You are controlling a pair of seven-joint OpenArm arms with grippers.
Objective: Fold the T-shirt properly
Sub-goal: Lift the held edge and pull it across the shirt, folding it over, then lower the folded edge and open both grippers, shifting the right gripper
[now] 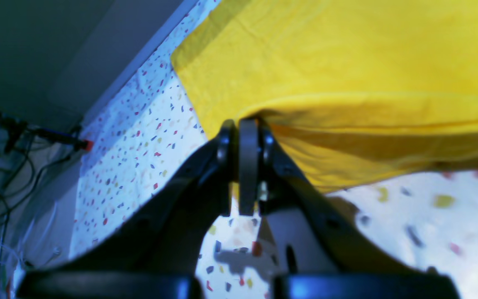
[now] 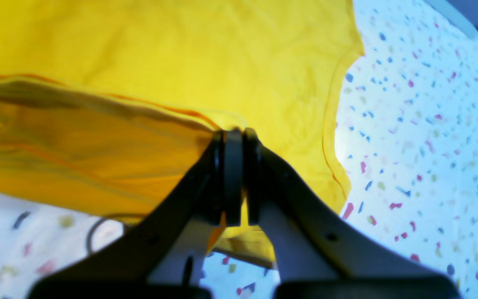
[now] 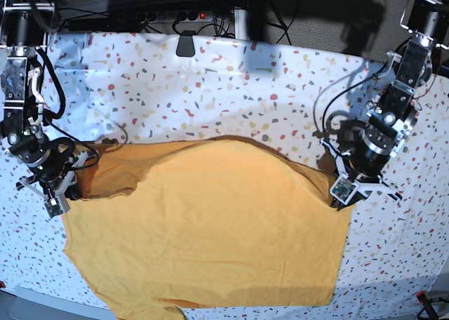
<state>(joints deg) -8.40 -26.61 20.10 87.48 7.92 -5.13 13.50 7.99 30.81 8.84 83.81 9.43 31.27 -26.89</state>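
Two black-and-silver jointed arms are seen at the base view's left and right edges, looped with black cables. The left gripper [image 1: 248, 133] and right gripper [image 2: 234, 143] have black fingers with grey pads.

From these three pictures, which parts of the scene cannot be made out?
- Base view: the bottom of the orange-yellow cotton T-shirt is cut off by the picture's lower edge.
- Left wrist view: the pinched cloth edge hides behind the shut left gripper.
- Right wrist view: the same behind the shut right gripper; the speckled table cover in front is blurred.
- Any print on the shirt: not visible anywhere.
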